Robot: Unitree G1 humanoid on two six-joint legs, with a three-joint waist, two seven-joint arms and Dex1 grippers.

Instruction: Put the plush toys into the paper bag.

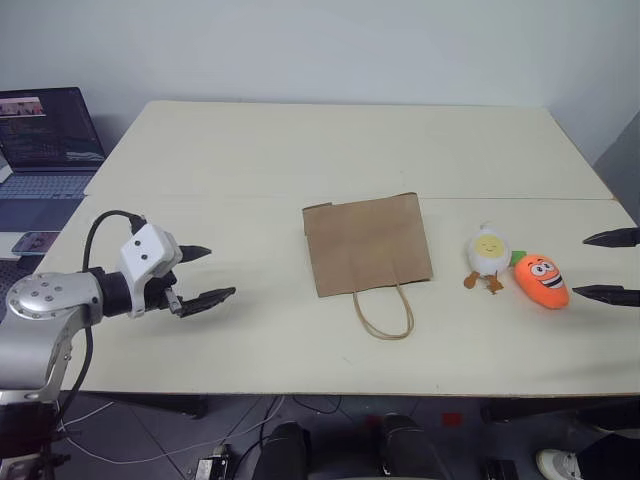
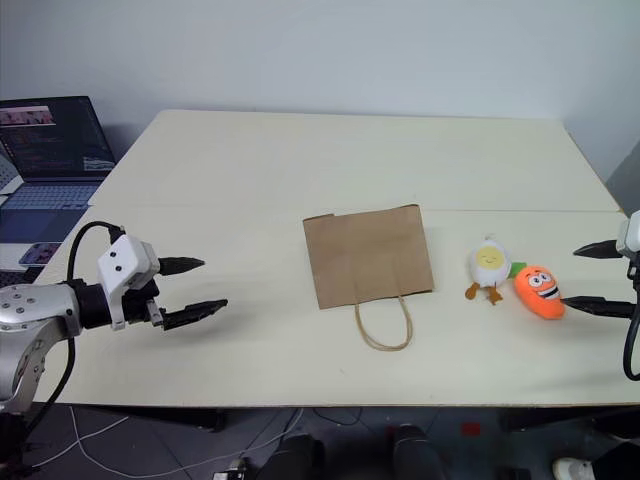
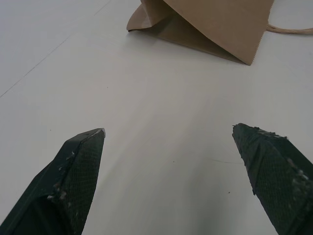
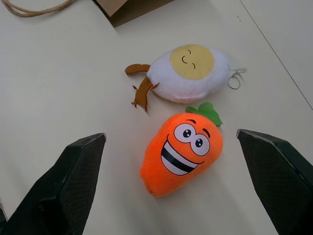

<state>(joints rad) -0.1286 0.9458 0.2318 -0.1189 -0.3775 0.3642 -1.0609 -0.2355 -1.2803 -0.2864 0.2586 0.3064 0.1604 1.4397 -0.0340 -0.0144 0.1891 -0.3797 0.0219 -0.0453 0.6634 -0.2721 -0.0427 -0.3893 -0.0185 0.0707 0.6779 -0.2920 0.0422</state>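
The brown paper bag (image 1: 367,243) lies flat in the middle of the cream table, its cord handles (image 1: 384,315) toward the front edge. To its right lie the two plush toys side by side: a white egg (image 1: 488,254) with a yellow face and an orange carrot (image 1: 541,280). My right gripper (image 2: 593,278) hovers open just right of the carrot, with the carrot (image 4: 181,152) lying between and ahead of its fingers. Well left of the bag, my left gripper (image 1: 203,274) stands open over bare table and holds nothing; the bag (image 3: 215,22) lies ahead of it.
An open laptop (image 1: 45,140) and a phone (image 1: 33,242) sit on a side surface at the far left. A seam (image 1: 500,197) runs across the table behind the bag. Cables lie on the floor below the front edge.
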